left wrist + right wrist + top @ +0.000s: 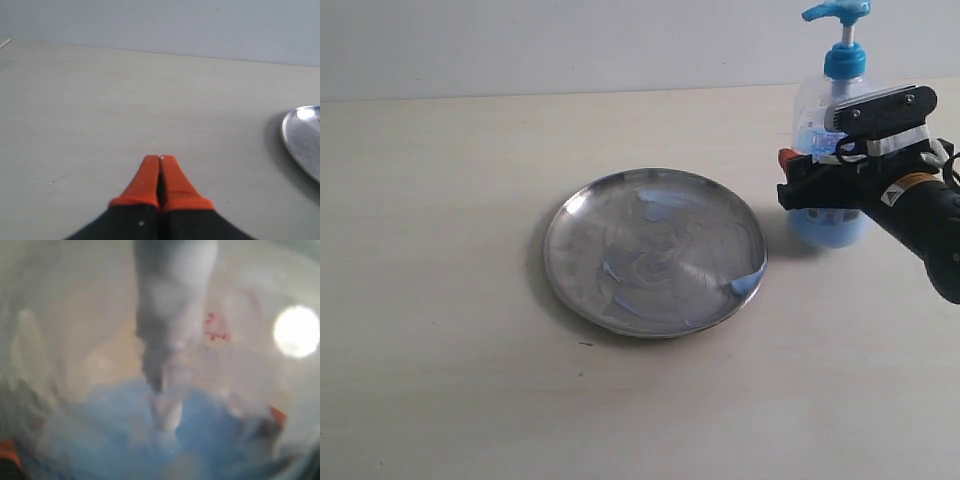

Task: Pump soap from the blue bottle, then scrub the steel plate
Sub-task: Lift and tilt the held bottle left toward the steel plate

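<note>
The steel plate (655, 250) lies in the middle of the table, streaked with whitish-blue soap (660, 205), and a thicker blob (748, 283) sits at its right rim. Right of it stands the blue bottle (835, 120), upright, pump head up. My right gripper (808, 178) reaches in from the right and grips the middle of the bottle's body. In the right wrist view the blurred bottle (165, 390) fills the picture, with orange fingertips (276, 415) at the edges. My left gripper (160, 159) is shut and empty, well above bare table, with the plate's rim (300, 135) off to one side.
The pale table (440, 380) spreads around the plate, with a light wall (520, 40) at the back. The right arm's black body (930, 225) extends toward the right edge. The left arm does not show in the exterior view.
</note>
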`<state>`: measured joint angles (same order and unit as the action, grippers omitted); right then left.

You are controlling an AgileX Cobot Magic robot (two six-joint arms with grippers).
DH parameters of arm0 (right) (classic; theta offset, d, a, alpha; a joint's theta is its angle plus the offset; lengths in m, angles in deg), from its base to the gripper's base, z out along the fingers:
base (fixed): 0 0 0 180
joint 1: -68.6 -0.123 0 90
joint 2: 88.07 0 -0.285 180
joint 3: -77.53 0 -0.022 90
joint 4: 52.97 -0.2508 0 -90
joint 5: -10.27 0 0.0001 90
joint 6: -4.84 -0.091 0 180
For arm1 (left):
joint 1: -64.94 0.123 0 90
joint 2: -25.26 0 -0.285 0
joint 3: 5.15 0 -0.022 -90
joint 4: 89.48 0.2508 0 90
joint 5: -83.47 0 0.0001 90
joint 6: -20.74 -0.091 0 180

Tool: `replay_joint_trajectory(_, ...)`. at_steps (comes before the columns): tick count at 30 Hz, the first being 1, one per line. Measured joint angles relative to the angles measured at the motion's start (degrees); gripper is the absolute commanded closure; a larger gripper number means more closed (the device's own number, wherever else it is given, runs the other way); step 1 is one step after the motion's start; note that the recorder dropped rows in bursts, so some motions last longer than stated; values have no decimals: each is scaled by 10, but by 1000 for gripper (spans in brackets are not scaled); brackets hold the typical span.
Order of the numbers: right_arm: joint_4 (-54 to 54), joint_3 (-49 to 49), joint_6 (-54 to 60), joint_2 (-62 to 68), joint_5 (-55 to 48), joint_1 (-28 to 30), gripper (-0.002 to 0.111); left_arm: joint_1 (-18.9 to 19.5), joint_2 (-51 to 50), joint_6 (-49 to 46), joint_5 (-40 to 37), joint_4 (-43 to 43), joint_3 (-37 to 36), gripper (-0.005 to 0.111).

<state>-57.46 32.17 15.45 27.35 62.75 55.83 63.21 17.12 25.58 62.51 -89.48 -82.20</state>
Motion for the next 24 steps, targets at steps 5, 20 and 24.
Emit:
replay_joint_trajectory(5, 20, 0, 25, -29, -26, -2, 108, 0, 0, 0, 0, 0, 0, 107)
replay_joint_trajectory(20, 102, 21, 42, -36, -95, -5, 108, 0, 0, 0, 0, 0, 0, 107)
replay_joint_trajectory(24, 106, 28, 42, -36, -98, -5, 108, 0, 0, 0, 0, 0, 0, 107)
